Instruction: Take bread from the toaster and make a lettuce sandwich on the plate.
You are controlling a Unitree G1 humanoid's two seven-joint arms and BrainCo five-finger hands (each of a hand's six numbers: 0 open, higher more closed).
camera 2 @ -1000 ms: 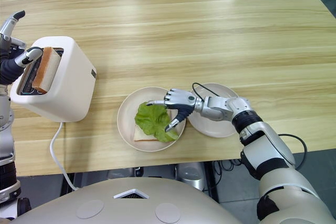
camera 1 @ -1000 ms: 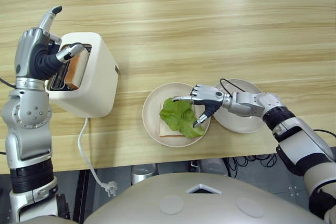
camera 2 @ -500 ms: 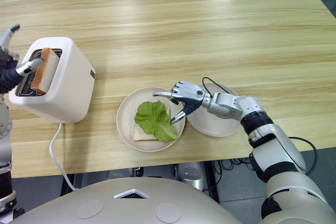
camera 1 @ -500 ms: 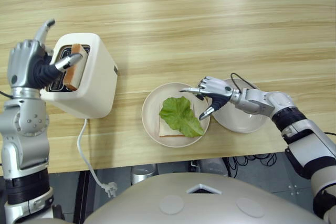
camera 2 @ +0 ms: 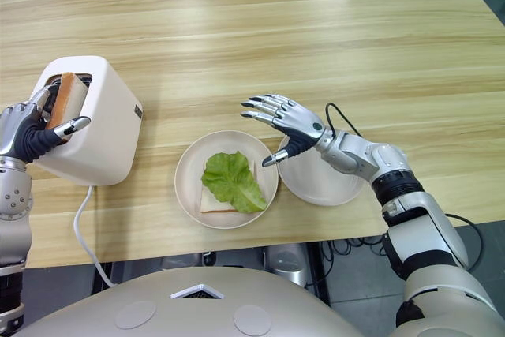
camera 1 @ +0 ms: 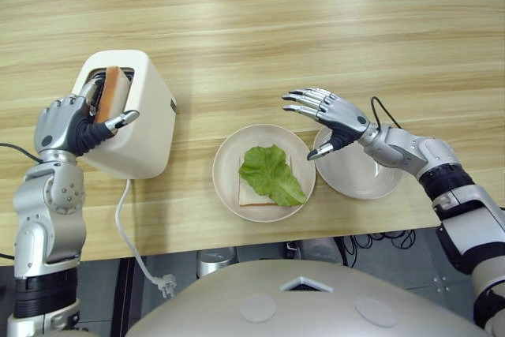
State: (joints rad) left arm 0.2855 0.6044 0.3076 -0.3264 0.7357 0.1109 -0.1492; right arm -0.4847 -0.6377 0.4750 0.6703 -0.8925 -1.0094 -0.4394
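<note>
Lettuce (camera 1: 271, 174) over bread (camera 1: 247, 194), toast (camera 1: 114, 94) half inside toaster (camera 1: 147, 127)

Bright, even overhead light; pale glare streaks on far table (camera 1: 260, 5); soft short shadows beside toaster (camera 1: 146, 120), plate (camera 1: 223, 165).

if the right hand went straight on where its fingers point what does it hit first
Likely the toaster. The open right hand points to the robot's left over bare table, passing beyond the plate at its far rim. Its height is unclear, so it might clear the toaster.
</note>
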